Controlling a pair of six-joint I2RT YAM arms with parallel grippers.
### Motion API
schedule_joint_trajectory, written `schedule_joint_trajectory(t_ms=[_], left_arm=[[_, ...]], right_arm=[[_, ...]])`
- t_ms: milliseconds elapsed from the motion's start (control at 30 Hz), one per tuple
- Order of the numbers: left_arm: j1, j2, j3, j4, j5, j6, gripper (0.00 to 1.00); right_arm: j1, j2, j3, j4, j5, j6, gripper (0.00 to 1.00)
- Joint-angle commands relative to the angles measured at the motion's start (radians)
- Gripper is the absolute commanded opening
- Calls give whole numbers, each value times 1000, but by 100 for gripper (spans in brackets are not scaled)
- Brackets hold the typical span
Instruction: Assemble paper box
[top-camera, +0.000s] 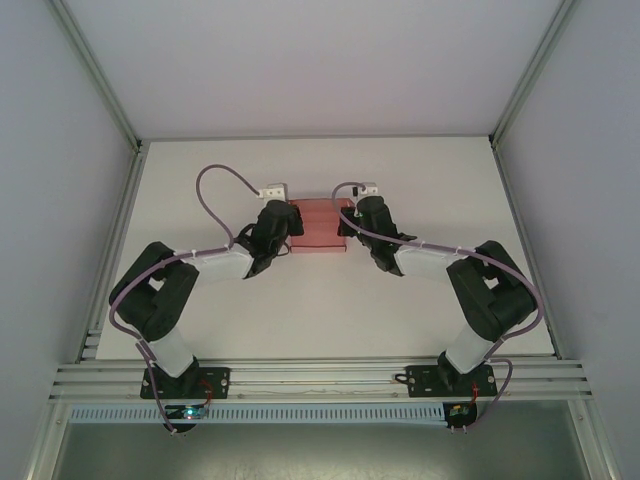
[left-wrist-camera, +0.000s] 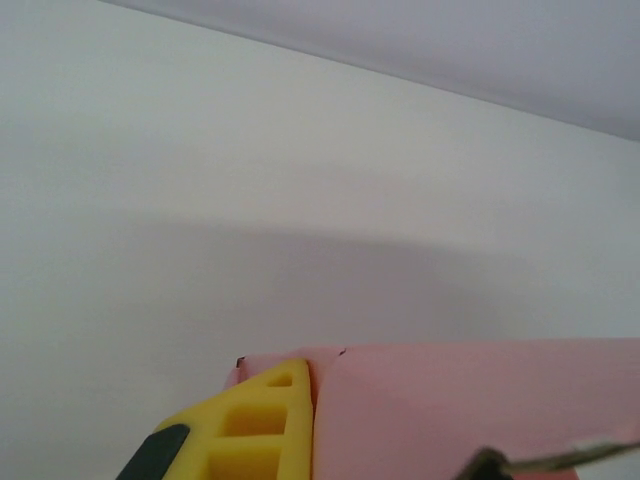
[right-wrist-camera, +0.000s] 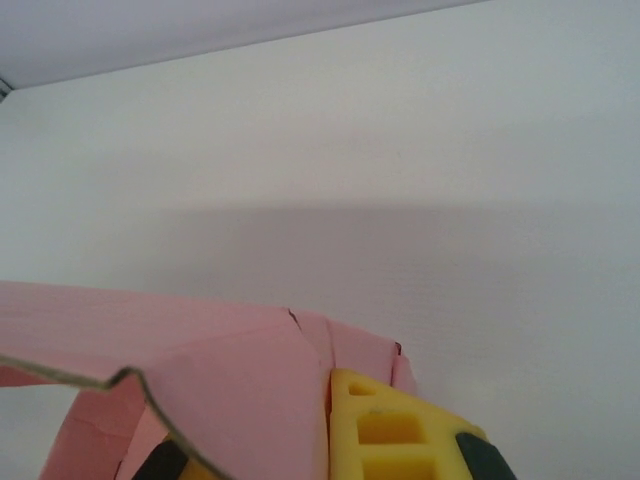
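Note:
The pink paper box (top-camera: 318, 227) lies across the middle of the white table (top-camera: 320, 310), partly folded, with its panels raised. My left gripper (top-camera: 291, 226) is shut on its left end and my right gripper (top-camera: 347, 222) is shut on its right end. In the left wrist view a yellow finger (left-wrist-camera: 255, 425) presses against a pink panel (left-wrist-camera: 470, 410); the other finger is hidden behind the card. In the right wrist view a yellow finger (right-wrist-camera: 390, 430) sits against the folded pink card (right-wrist-camera: 240, 390), whose cut edge curls in front of the other finger.
Grey walls close in the table on the left (top-camera: 60, 200), right (top-camera: 590, 200) and back. An aluminium rail (top-camera: 320, 378) runs along the near edge by the arm bases. Purple cables (top-camera: 215, 175) loop above both wrists.

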Motion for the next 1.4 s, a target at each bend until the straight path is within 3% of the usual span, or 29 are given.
schedule_joint_trajectory(t_ms=[0, 433, 567, 733, 867, 1067, 1133, 1167, 1267, 1367], left_arm=[[-43, 4, -60, 38, 57, -36, 0], [-76, 27, -243, 198, 61, 43, 0], [-79, 34, -306, 291, 97, 67, 6], [-84, 17, -330, 240, 67, 83, 10], [-85, 10, -351, 266, 81, 91, 21], [-88, -61, -318, 124, 84, 85, 26], [-91, -101, -312, 68, 61, 84, 32], [-91, -125, -312, 45, 45, 75, 41], [-92, -216, -296, -74, 12, 68, 45], [-94, -315, -268, -212, 42, 87, 64]], right_arm=[[30, 9, -61, 36, -66, 77, 0], [85, -10, -220, 126, 97, -18, 0], [94, 2, -242, 140, 128, -23, 0], [102, -4, -275, 171, 175, -20, 0], [107, -17, -279, 151, 206, -32, 0], [127, -35, -285, 113, 252, -46, 0], [131, -38, -293, 114, 262, -44, 0], [133, -38, -295, 117, 262, -46, 0], [139, -38, -297, 114, 271, -63, 0], [143, -37, -291, 97, 285, -65, 0]])
